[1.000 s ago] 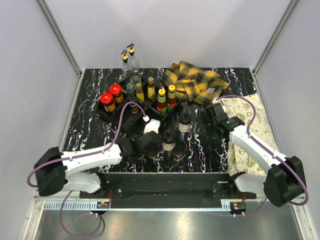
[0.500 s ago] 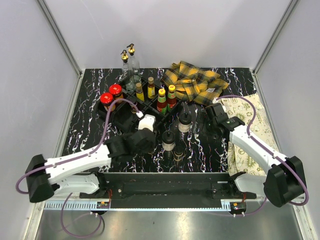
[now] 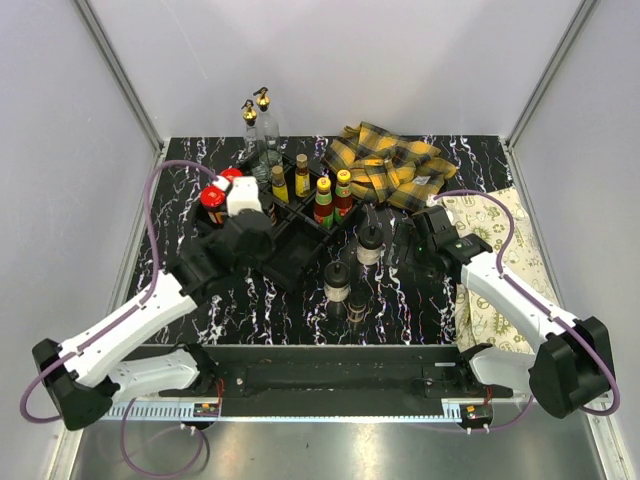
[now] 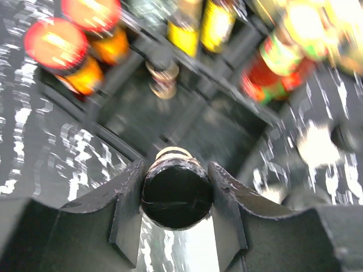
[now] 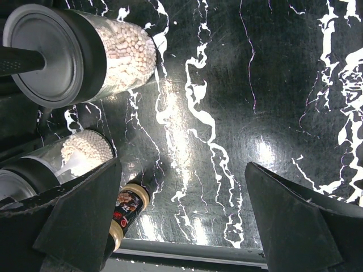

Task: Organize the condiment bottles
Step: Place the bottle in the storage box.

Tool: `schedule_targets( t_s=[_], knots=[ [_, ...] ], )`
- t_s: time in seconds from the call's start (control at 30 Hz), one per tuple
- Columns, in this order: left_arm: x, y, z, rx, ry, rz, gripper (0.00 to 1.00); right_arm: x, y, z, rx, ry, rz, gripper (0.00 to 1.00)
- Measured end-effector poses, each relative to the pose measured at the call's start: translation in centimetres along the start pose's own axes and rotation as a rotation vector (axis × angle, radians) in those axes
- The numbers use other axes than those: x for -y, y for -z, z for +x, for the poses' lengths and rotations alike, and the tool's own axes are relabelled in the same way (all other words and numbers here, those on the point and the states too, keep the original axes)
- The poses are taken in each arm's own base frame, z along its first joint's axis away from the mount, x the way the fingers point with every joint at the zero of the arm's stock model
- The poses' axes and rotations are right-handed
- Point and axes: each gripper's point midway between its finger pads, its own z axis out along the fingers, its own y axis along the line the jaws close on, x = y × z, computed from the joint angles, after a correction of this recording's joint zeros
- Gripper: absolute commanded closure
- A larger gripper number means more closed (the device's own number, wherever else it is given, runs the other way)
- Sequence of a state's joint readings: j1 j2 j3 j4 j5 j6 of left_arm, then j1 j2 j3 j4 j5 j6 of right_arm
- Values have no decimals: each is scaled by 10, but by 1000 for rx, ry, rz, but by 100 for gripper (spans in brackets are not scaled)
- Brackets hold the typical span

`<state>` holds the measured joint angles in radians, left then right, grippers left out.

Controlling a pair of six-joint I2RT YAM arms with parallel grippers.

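**A:** What did we get from the left wrist cam that the overhead one missed?

**B:** The grip. We saw the left gripper [image 4: 177, 180] clenched on a small black-capped bottle [image 4: 177, 195], a finger [image 4: 127, 207] on each side, right at the near edge of the black divided plastic tray [image 4: 133, 122]. From overhead the arm covered that bottle completely.

**A:** And the right side?

**B:** The right gripper [image 5: 182, 170] was spread wide with nothing in it, over the black marbled table [image 5: 272, 85]. Its cam caught two black-capped clear shakers of white pellets [image 5: 122, 54] and a little black-capped bottle [image 5: 129, 205] beside them. Overhead, we saw those standing loose on the table in front of the tray.

**A:** Any labels we could read?

**B:** Nope. The little bottle's label was red and black, with print too small. The left wrist shot was blurry, so the red-lidded amber jars [image 4: 57, 48] and yellow-capped sauce bottles [image 4: 269, 65] in the tray were just colour smears. We only saw the clear gold-spouted glass bottles [image 3: 258, 118] and the yellow plaid cloth [image 3: 385, 160] overhead.
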<state>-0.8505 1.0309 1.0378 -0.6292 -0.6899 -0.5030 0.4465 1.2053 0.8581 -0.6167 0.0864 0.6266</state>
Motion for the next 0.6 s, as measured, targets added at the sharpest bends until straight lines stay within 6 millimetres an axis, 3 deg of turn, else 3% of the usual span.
schedule_targets(
  t_s=[0.1,0.2,0.6],
  knots=[
    [-21,-10,-23,47,50,-61,100,0,1,-1,3,0,-3,0],
    [-37,-25,-33,57,78,-103,100,-1,1,-1,4,0,-4,0],
    [-61,-102,-22,-69,117,-134,100,-5,6,-2,-1,-2,-25,0]
  ],
)
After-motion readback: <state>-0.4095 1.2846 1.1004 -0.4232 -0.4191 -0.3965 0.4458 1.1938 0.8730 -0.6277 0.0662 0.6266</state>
